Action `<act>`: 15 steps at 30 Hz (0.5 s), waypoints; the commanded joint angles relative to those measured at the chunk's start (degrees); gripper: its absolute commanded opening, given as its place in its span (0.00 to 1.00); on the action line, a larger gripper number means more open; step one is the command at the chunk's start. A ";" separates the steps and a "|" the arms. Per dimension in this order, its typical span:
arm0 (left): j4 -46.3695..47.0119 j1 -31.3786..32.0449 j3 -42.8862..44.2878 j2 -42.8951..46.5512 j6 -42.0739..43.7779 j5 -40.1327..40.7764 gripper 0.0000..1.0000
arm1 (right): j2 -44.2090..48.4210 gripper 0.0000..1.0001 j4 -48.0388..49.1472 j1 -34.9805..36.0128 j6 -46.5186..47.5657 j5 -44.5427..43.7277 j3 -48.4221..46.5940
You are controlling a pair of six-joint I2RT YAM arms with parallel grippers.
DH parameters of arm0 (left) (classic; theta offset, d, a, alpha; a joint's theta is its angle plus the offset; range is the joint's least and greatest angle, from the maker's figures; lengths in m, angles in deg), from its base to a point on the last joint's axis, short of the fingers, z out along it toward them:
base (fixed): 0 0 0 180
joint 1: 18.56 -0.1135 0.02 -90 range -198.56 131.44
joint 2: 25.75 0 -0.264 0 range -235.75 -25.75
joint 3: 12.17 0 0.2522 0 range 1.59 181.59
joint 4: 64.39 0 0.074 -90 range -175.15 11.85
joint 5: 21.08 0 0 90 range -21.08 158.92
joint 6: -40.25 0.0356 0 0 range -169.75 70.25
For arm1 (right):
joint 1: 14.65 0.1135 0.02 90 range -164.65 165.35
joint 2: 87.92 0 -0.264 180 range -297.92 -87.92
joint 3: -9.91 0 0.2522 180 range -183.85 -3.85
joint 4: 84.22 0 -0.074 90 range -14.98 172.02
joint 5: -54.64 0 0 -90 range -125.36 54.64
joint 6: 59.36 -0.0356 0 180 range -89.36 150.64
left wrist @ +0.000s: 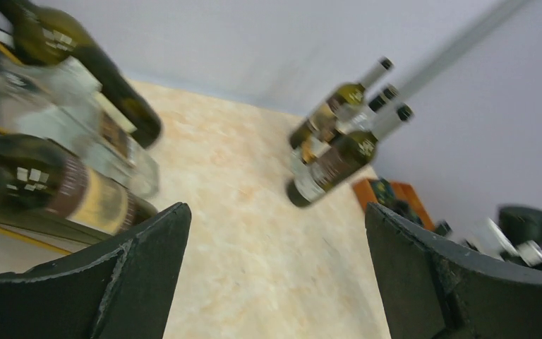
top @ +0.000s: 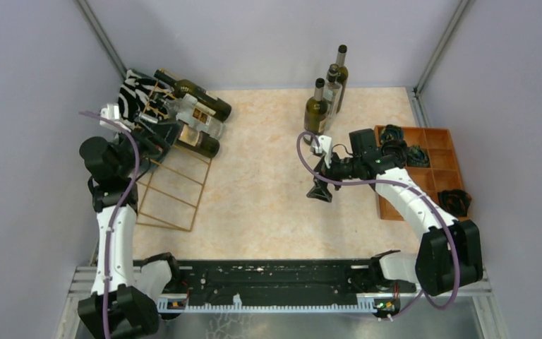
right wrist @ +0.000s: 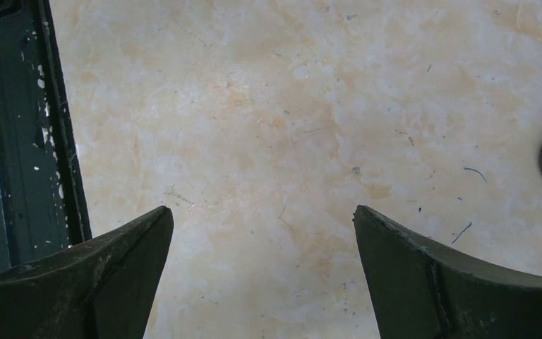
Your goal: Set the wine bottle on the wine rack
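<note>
- Three wine bottles [top: 332, 85] upright, clustered at far edge of surface [top: 268, 205], right of centre; front bottle [top: 315, 107] closest to right arm, none held.
- Three further bottles [top: 197, 116] lying across upper cells of wine rack [top: 176, 187], far-left corner; lower cells unfilled.
- Left fingers [left wrist: 148, 268]: spread wide, gripping nothing, just beside racked bottles, camera facing across towards upright cluster.
- Right fingers [right wrist: 127, 268]: spread wide, gripping nothing, pointed down over bare surface, near front bottle but apart from it.
- Wooden tray [top: 437, 138] at right edge, dark items in compartments; no part in job.
- Risk, toppling: cluster tightly packed, so likely knock-on fall if fingers brush a neighbour while closing on front bottle.
- Risk, slip: smooth glass, weight low in body; probable swing or drop if gripped only at neck.
- Risk, rack: likely disturbance of racked bottles or shift of light wire frame if newcomer lowered hard or off-cell.
- Risk, arms: possible crowding near rack with left arm moving there.
</note>
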 commanded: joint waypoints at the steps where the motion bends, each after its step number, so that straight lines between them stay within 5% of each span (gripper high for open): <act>1: 5.14 -0.05 -3.33 3.11 -6.99 -15.49 0.99 | 2.13 0.98 -0.18 -1.93 2.60 3.05 0.61; 6: 7.39 4.28 -6.44 5.79 -8.85 -19.13 0.99 | 2.13 0.98 -0.66 -3.42 3.37 3.92 0.71; 11: 9.70 19.64 -10.90 9.57 -6.11 -12.92 0.99 | 2.24 0.98 -1.08 -4.61 3.97 4.84 0.80; 15: 17.60 26.00 -17.80 12.05 -11.07 -11.68 0.99 | 2.78 0.98 -1.07 -6.26 4.22 5.79 1.10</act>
